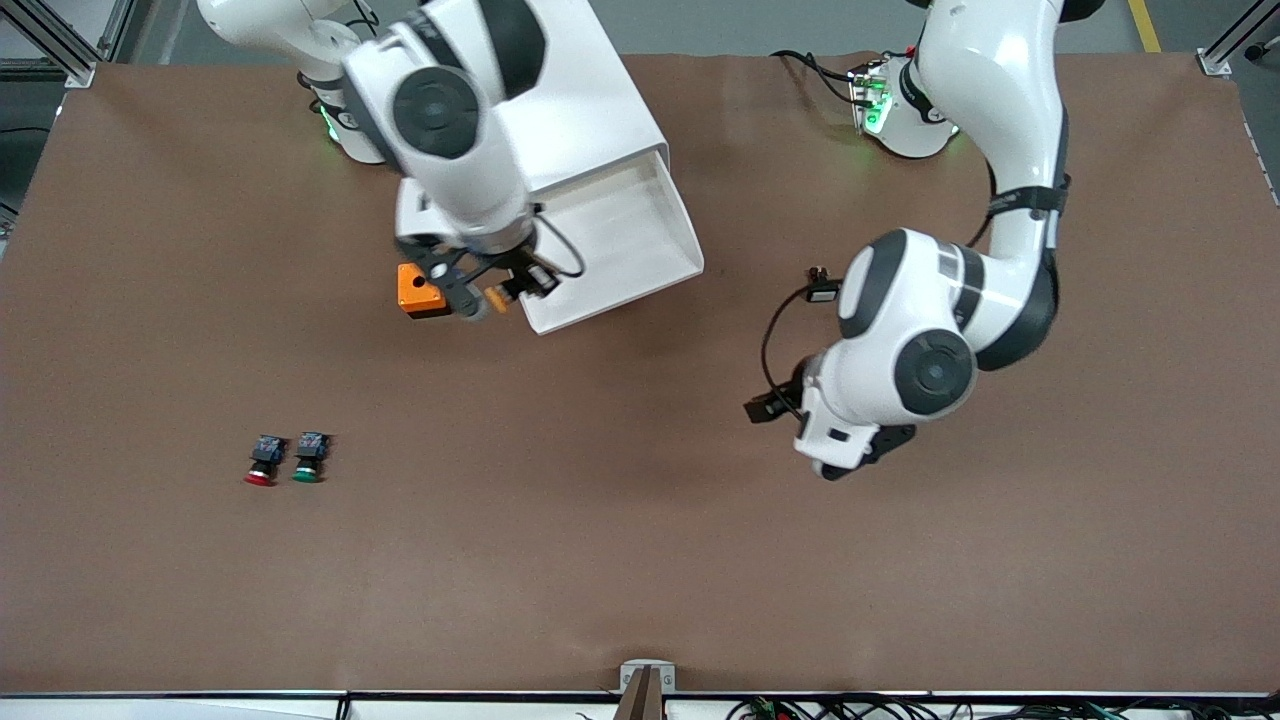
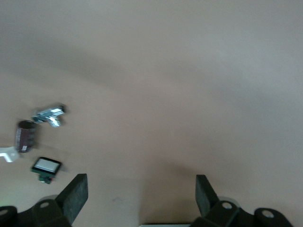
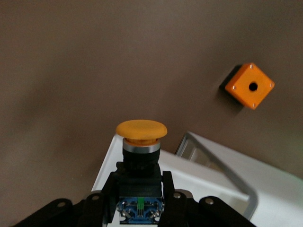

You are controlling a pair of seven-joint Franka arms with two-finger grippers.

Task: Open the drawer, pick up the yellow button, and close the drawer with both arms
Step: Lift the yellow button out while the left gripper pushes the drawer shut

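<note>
My right gripper (image 1: 500, 293) is shut on the button (image 1: 497, 298), gripping its black-and-blue body (image 3: 140, 189) with the orange-yellow cap (image 3: 141, 129) pointing away from the fingers. It hangs over the corner of the drawer (image 1: 625, 245), which stands pulled out of the white cabinet (image 1: 590, 110); its tray looks bare where it shows. My left gripper (image 1: 885, 445) hangs over bare table toward the left arm's end. It is open with nothing between its fingers (image 2: 75, 194).
An orange square box (image 1: 420, 291) with a round hole lies on the table beside the drawer's corner, close to the right gripper. A red-capped button (image 1: 262, 463) and a green-capped button (image 1: 310, 458) lie side by side nearer the front camera, toward the right arm's end.
</note>
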